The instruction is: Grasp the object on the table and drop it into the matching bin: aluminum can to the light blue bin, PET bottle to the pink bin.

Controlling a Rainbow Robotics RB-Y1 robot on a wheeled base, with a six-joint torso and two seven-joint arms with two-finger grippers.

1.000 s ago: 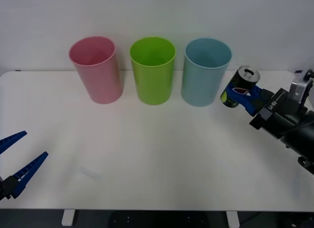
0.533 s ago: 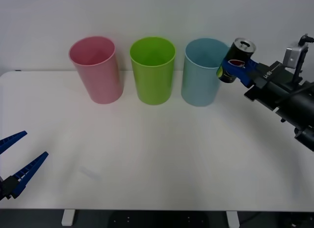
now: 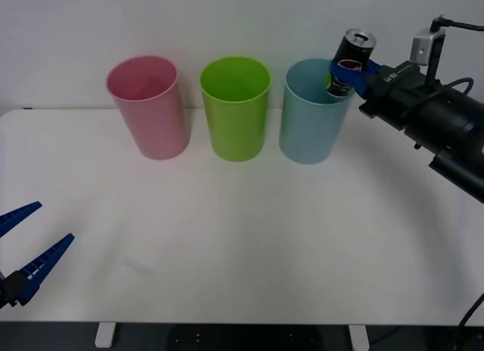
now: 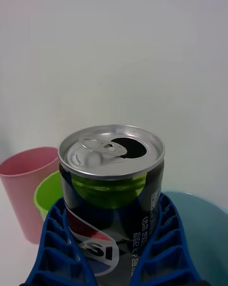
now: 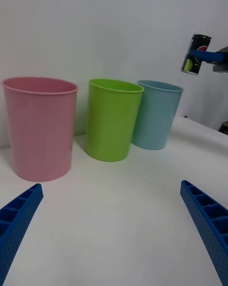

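The aluminum can (image 3: 349,57), dark with a silver top and pull-tab, is held in the air by my right gripper (image 3: 345,71), which is shut on its body. It hangs tilted over the right rim of the light blue bin (image 3: 308,132). In the right wrist view the can (image 4: 111,181) sits between the blue fingers (image 4: 52,248), with the light blue bin's rim (image 4: 209,210) just behind and below it. The pink bin (image 3: 151,113) stands at the left of the row. My left gripper (image 3: 26,241) rests open at the white table's (image 3: 227,237) front left.
A lime green bin (image 3: 236,113) stands between the pink and light blue bins, all three in a row at the table's back. From the left wrist view I see the pink bin (image 5: 40,129), the lime green bin (image 5: 111,119), the light blue bin (image 5: 156,115) and the raised can (image 5: 194,53).
My right gripper has lifted the can up and to the left, from beside the light blue bin to above its right rim. The left arm has not moved.
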